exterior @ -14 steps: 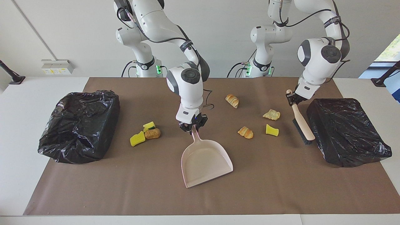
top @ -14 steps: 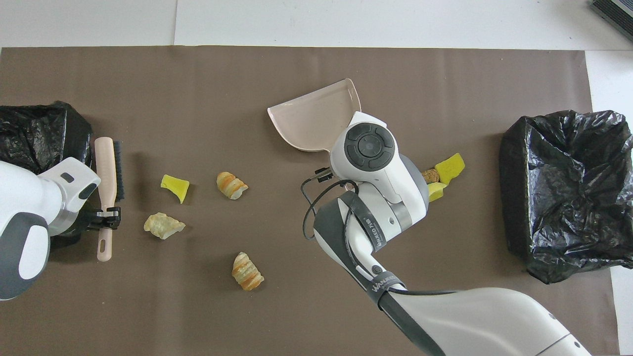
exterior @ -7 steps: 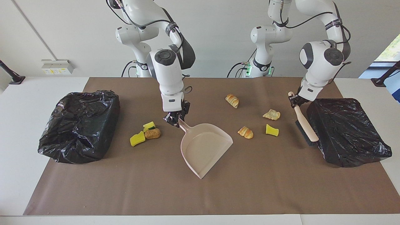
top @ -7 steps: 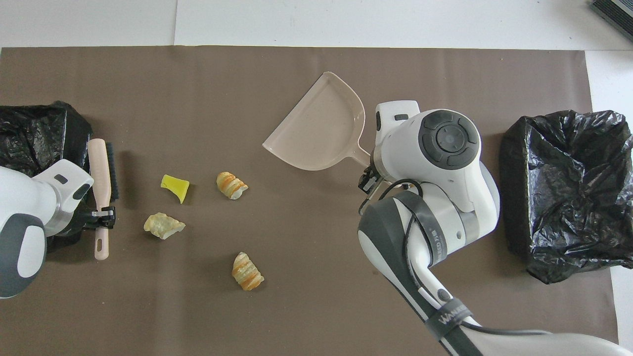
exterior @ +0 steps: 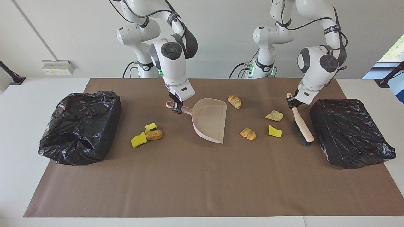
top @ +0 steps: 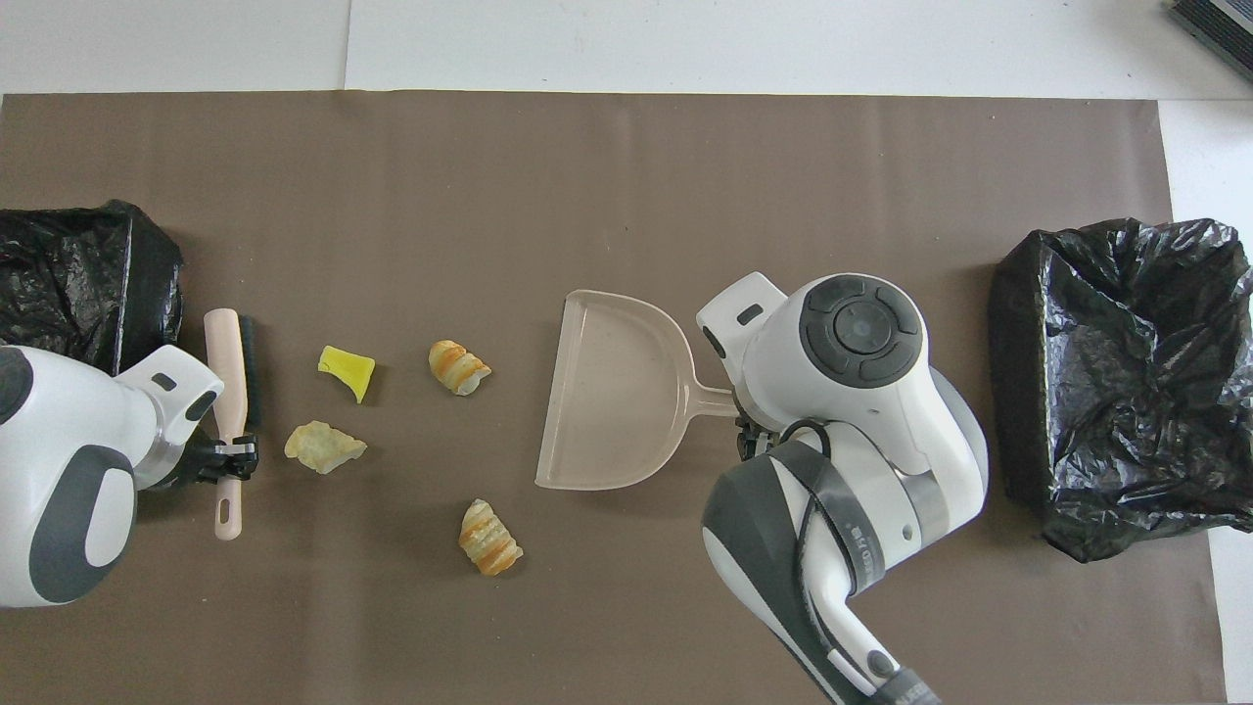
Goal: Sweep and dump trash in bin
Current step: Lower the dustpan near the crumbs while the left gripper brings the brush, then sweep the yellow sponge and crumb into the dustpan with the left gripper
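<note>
A robotics lab: two white arms [exterior: 170,60] bolted beside a paper-covered table [exterior: 202,189].

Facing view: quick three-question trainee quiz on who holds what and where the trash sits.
1. True or false: the dustpan is held by the left gripper.
2. How many trash pieces lie between the dustpan's open edge and the brush?
A) two B) four C) seven
3. Fill in: the three clustered pieces, among them a yellow sponge chunk, lie toward the ____ arm's end of the table.

Key: 1 false, the right gripper is shut on its handle, while the left gripper is shut on the brush. 2 B. 3 right.
</note>
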`<state>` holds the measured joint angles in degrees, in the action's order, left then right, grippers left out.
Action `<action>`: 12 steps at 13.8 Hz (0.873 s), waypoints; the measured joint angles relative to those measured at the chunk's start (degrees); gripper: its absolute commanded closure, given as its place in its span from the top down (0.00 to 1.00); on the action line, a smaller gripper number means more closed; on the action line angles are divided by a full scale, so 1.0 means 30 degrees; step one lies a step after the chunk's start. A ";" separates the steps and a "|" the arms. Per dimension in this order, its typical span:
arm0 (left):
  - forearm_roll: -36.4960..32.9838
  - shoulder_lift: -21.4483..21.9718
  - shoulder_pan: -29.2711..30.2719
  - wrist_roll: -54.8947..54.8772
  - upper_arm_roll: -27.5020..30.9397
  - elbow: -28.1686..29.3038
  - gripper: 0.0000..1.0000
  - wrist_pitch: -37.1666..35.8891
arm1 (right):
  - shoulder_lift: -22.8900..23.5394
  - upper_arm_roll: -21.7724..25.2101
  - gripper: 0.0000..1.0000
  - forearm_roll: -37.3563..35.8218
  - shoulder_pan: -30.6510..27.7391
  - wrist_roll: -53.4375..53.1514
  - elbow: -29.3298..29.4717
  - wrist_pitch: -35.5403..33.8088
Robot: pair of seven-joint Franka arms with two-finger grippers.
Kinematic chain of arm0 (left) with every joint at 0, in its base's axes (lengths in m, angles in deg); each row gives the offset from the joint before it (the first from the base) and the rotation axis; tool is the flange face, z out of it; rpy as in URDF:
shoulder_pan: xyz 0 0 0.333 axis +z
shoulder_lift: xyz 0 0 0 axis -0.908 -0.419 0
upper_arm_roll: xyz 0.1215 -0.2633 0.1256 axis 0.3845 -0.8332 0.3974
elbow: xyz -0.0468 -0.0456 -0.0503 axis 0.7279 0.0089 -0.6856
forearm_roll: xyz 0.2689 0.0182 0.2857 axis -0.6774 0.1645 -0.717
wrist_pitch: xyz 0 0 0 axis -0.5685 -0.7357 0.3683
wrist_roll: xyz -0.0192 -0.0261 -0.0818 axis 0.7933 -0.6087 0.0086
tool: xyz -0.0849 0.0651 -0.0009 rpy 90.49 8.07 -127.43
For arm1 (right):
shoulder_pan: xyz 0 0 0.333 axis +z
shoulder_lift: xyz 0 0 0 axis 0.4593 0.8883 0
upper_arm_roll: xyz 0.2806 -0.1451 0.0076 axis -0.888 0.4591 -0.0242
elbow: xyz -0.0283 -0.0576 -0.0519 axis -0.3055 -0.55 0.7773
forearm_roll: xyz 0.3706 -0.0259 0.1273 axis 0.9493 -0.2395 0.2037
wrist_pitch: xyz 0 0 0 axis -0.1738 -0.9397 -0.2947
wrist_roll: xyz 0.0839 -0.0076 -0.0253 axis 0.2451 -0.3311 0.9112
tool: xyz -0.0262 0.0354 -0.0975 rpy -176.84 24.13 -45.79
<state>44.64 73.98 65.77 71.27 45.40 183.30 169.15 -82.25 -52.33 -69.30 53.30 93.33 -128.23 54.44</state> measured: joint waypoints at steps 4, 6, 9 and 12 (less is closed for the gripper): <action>0.0001 0.0529 -0.3436 0.3404 -0.0175 0.0576 0.00 -0.0378 | 0.0322 -0.0017 0.00 -0.0110 0.1060 -0.0317 -0.1738 0.2050; 0.0122 0.0534 -0.4906 0.4533 -0.0247 0.0698 0.00 -0.0346 | 0.0647 -0.0015 0.00 -0.0617 0.1430 -0.0621 -0.2164 0.2727; 0.1283 0.0531 -0.6190 0.4567 -0.0256 0.0699 0.00 0.0102 | 0.0732 -0.0015 0.00 -0.0750 0.1540 -0.1101 -0.2409 0.3223; 0.2902 0.0220 -0.7798 0.4475 -0.0263 0.0698 0.00 0.1546 | 0.0730 -0.0018 0.00 -0.0783 0.1759 -0.2525 -0.2602 0.3220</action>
<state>53.35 74.64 42.37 84.69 44.61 185.39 173.79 -80.06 -52.39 -71.65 58.57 85.76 -136.04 64.10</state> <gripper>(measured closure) 0.740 0.683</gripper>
